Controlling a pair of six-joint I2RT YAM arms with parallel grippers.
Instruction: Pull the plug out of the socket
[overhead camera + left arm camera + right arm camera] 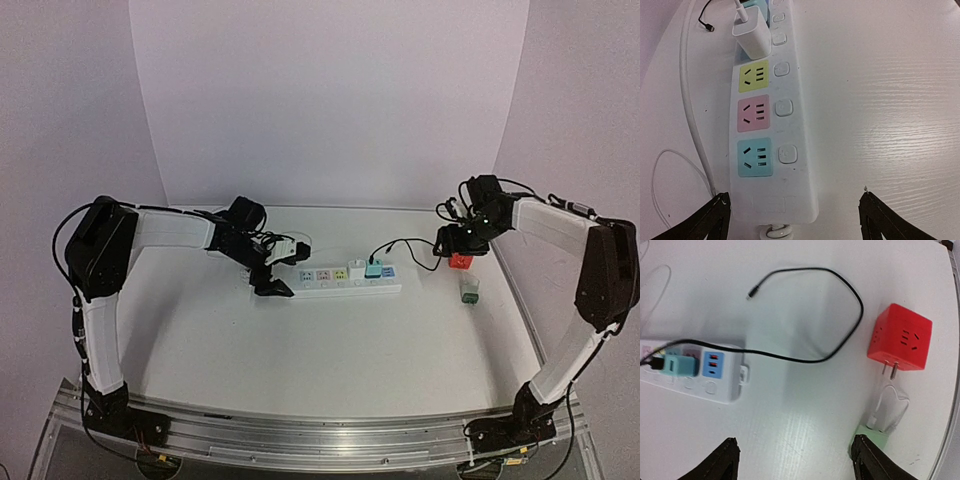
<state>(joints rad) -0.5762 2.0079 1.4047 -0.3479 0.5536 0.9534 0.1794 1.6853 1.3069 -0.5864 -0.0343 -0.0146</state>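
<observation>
Socket (350,281) long-ways left-right on table (330,360), cord end by left pincer (795,200), spread wide. Right pincer (796,440) apart too, empty; red plug (900,337) lying nearby. Socket cropped in both wrist views.

White-shelled arms (170,228) with black joints (97,245), thin black cables (76,322) and black claw fingers (705,223).

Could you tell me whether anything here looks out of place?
The red cube adapter lies loose on the table, right of the socket, prongs bare. The black cable from the teal plug ends unconnected.
</observation>
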